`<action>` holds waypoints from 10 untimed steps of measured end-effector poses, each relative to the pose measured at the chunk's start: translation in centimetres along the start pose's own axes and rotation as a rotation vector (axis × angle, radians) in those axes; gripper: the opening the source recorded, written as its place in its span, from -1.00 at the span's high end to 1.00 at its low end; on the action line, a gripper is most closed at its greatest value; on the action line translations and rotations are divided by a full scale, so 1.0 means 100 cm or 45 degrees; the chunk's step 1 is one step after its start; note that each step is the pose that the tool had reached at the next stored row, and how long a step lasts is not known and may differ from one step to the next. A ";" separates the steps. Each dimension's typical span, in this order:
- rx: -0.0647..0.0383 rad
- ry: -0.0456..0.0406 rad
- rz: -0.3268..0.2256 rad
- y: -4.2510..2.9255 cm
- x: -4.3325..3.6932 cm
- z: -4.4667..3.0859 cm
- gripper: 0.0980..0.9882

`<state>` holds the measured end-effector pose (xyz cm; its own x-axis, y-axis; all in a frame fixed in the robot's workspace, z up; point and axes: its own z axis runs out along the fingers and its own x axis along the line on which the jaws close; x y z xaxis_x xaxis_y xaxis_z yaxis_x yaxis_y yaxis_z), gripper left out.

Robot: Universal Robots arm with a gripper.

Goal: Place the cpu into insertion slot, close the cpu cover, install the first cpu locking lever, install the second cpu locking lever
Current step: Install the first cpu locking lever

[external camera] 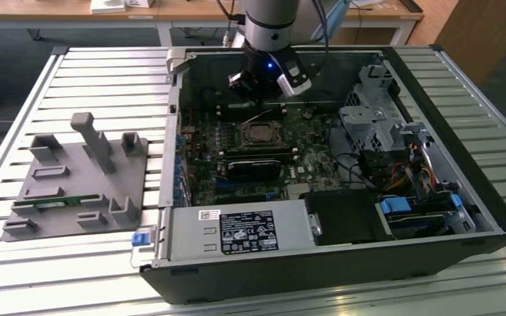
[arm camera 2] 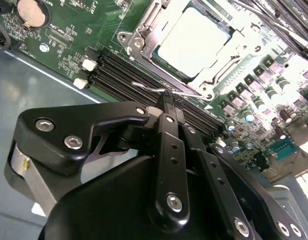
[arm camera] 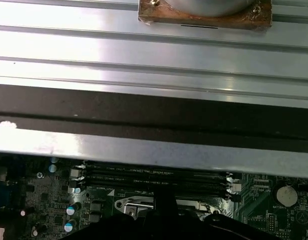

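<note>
In the exterior view, the robot's hand (external camera: 266, 89) hovers inside an open computer case (external camera: 429, 217), at twelve o'clock from the insertion slot (external camera: 259, 134). In the second wrist view, the cpu (arm camera 2: 194, 41) sits in the slot with the cpu cover (arm camera 2: 143, 31) framing it. The hand's fingers (arm camera 2: 169, 107) look pressed together over a thin wire locking lever (arm camera 2: 149, 88); whether they grip it cannot be told.

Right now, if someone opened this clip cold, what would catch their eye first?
Probably the open computer case on the slatted table, with the arm's gripper lowered inside it over the motherboard. In the second wrist view, the bright cpu sits in the insertion slot with the cpu cover framing it, and the gripper's fingers are at a thin wire lever beside the socket. A grey fixture block lies at the exterior view's left.
</note>
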<state>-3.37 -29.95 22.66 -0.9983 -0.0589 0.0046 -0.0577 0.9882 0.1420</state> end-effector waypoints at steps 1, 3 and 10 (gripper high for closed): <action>0.000 0.000 0.000 0.0000 -0.0007 0.0006 0.98; 0.000 0.000 0.000 0.0001 -0.0018 0.0018 0.98; 0.000 -0.001 0.007 0.0011 -0.0082 0.0062 0.98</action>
<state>-2.56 -29.70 22.07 -0.9985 -0.0538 0.0046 -0.0526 0.9885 0.1419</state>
